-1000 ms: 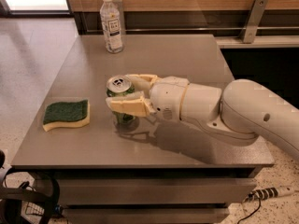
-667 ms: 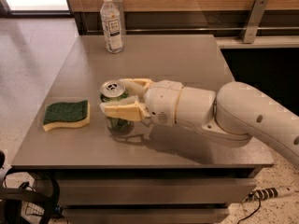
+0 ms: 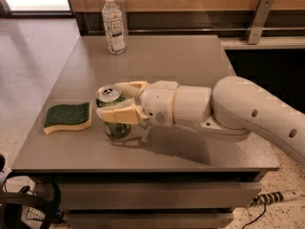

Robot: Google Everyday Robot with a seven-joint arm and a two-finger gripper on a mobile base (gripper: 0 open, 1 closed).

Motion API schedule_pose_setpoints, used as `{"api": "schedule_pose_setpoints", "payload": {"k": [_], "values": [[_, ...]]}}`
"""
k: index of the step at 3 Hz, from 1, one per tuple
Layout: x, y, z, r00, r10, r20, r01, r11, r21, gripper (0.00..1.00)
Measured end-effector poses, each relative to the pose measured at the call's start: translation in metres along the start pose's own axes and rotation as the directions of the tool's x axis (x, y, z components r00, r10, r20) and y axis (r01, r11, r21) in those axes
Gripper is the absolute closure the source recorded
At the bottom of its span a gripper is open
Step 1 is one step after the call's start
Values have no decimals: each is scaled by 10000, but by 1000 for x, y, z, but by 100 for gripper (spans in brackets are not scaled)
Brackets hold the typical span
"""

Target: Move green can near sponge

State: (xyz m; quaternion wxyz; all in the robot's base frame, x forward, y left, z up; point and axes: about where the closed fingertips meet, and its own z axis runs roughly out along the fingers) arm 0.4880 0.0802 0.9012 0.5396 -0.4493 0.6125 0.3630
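The green can (image 3: 109, 95) stands upright on the grey table (image 3: 181, 61), its silver top showing. My gripper (image 3: 114, 100) reaches in from the right and is opening around the can, one cream finger behind it and one in front. The sponge (image 3: 67, 117), dark green on top over pale yellow foam, lies flat near the table's left front edge. The can is a short gap to the right of the sponge and does not touch it.
A clear plastic bottle (image 3: 114, 24) with a white cap stands at the table's back left. A wooden wall and a metal bracket (image 3: 258, 14) run behind the table. Cables and a power strip (image 3: 279, 198) lie on the floor at the front.
My gripper has carried the can leftward across the table, closer to the sponge. The sponge and the bottle have not moved.
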Motion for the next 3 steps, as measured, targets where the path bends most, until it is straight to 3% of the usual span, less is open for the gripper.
{"api": "schedule_pose_setpoints", "payload": {"k": [3], "values": [[-2, 4, 4, 10000, -55, -27, 55, 9999, -104, 0]]}}
